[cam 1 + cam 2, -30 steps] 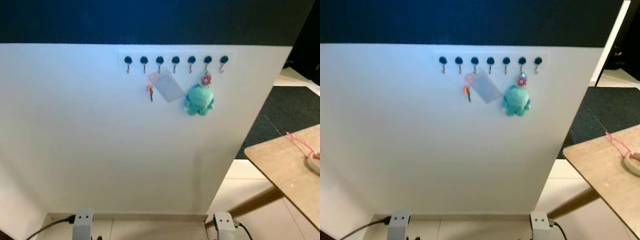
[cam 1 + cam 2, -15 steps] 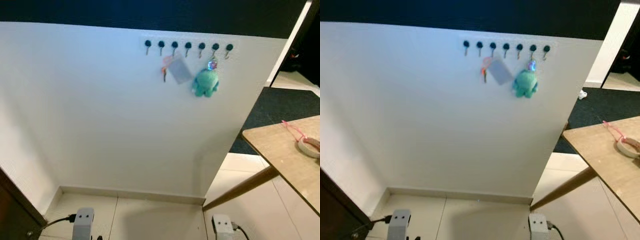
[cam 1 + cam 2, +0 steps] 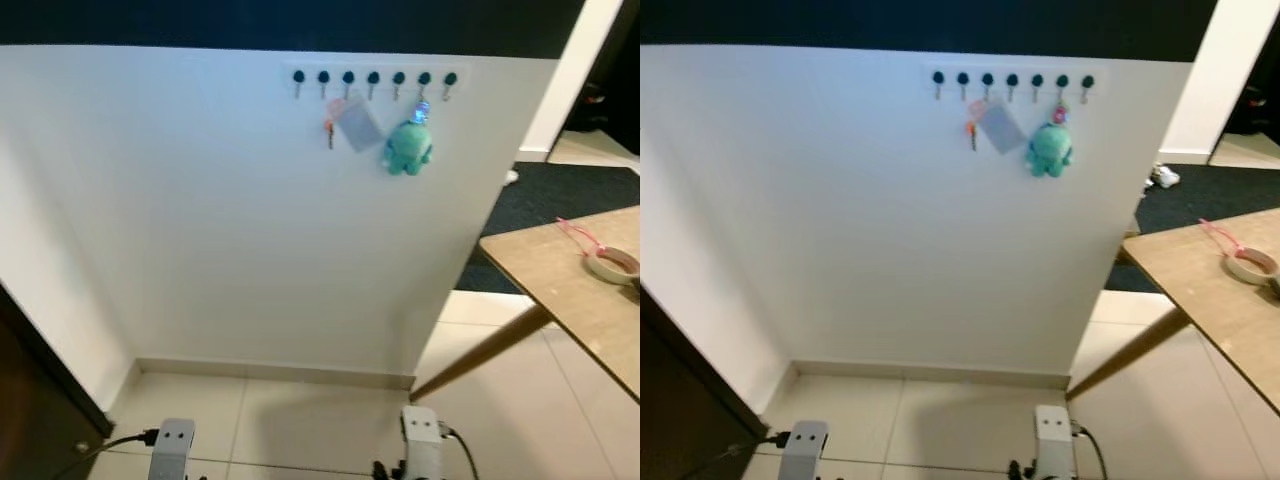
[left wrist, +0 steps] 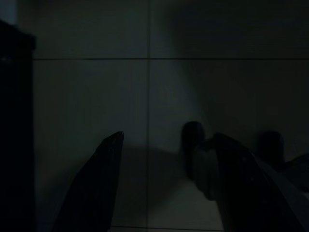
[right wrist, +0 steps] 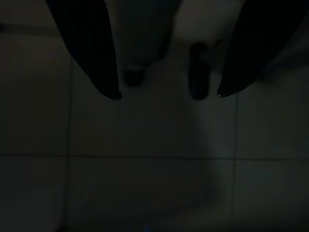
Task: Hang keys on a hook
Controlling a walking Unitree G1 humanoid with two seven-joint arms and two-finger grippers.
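A row of several black hooks (image 3: 373, 78) runs along the top of a white wall panel (image 3: 250, 220). From one hook near the row's middle hangs a bunch of keys (image 3: 330, 127) with a pink ring and a grey card (image 3: 358, 125). A teal plush keychain (image 3: 407, 148) hangs three hooks to the right. Both arms hang low over the tiled floor, their silver wrists at the picture's lower edge, left (image 3: 170, 447) and right (image 3: 421, 437). In the dark wrist views the left gripper (image 4: 168, 137) and the right gripper (image 5: 167, 95) are open, holding nothing.
A wooden table (image 3: 560, 285) juts in from the right, carrying a tape roll (image 3: 612, 263) and a pink cord (image 3: 575, 233). Black carpet (image 3: 565, 205) lies behind it. A dark door or cabinet (image 3: 30, 400) stands at lower left. Pale floor tiles (image 3: 300, 410) lie before the wall.
The whole picture has shifted: the camera has drawn back, so the wall and hooks look smaller and farther. Keys and plush hang as before. Both arms still hang idle.
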